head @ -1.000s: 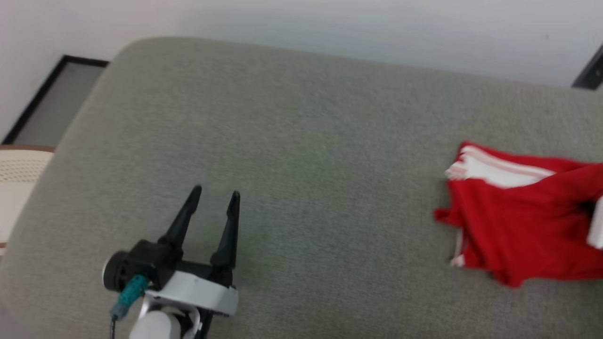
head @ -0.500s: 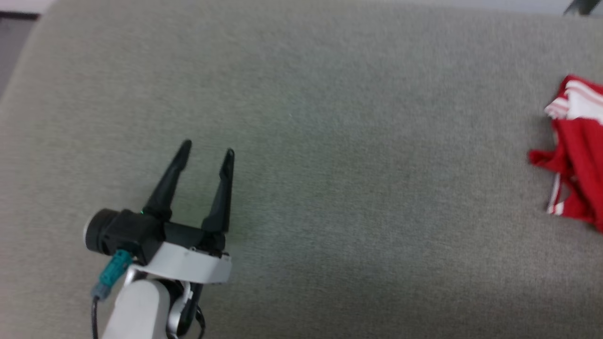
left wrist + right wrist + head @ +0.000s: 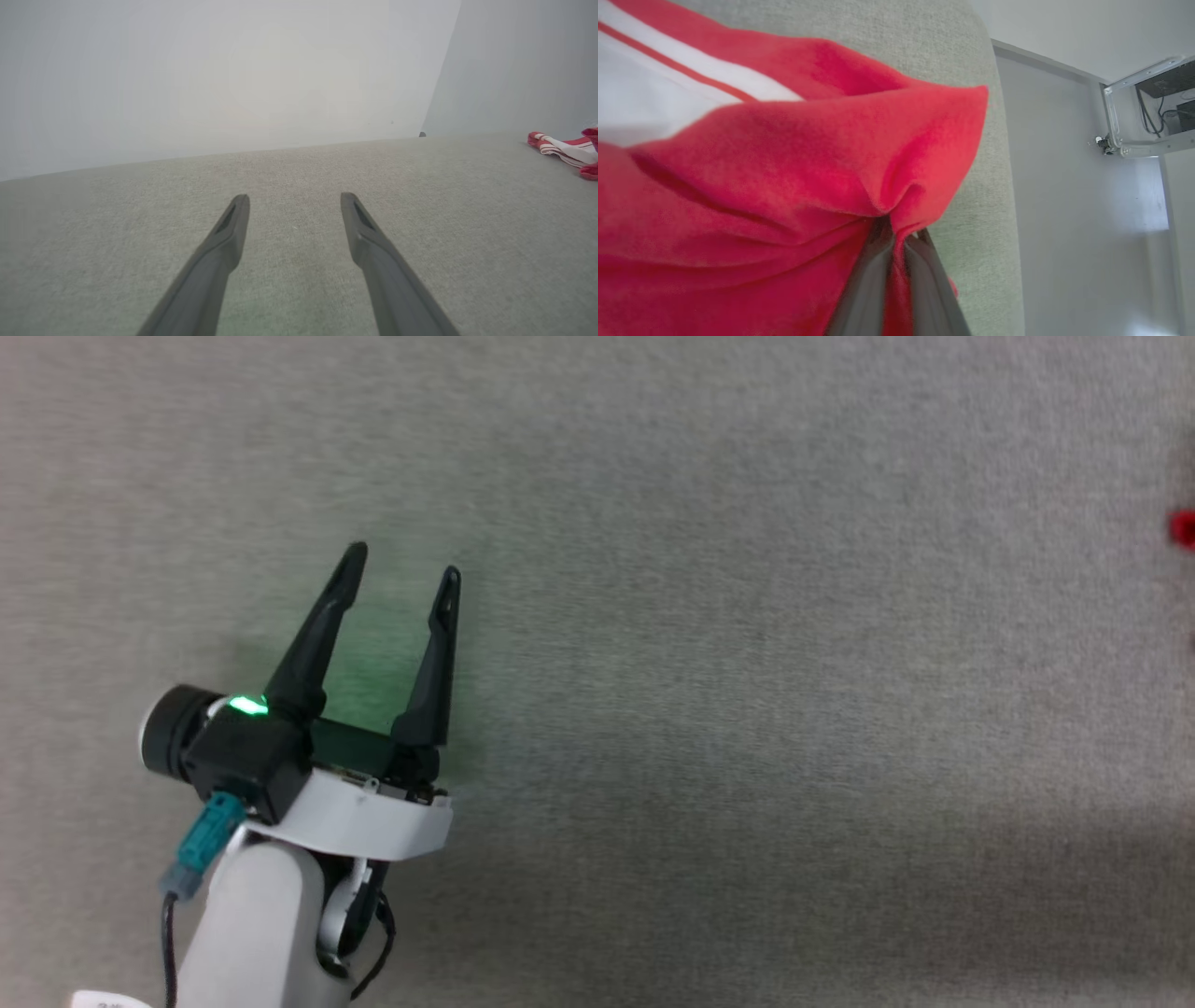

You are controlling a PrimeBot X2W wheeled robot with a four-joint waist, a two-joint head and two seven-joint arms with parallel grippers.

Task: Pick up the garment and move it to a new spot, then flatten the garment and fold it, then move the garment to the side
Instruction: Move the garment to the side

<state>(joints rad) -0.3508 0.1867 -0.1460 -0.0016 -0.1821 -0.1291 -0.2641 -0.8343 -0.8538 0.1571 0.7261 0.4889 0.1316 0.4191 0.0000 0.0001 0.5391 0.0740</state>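
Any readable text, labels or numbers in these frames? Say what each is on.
None legible.
white tag, bottom-left corner of the head view: dark marks, cut off, too small to read.
garment: red cloth and white stripes, no lettering showing.

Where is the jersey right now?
The garment is pinched in the shut right gripper by the edge of the grey cushion, seen close in the right wrist view; the open left gripper sits far to its left.
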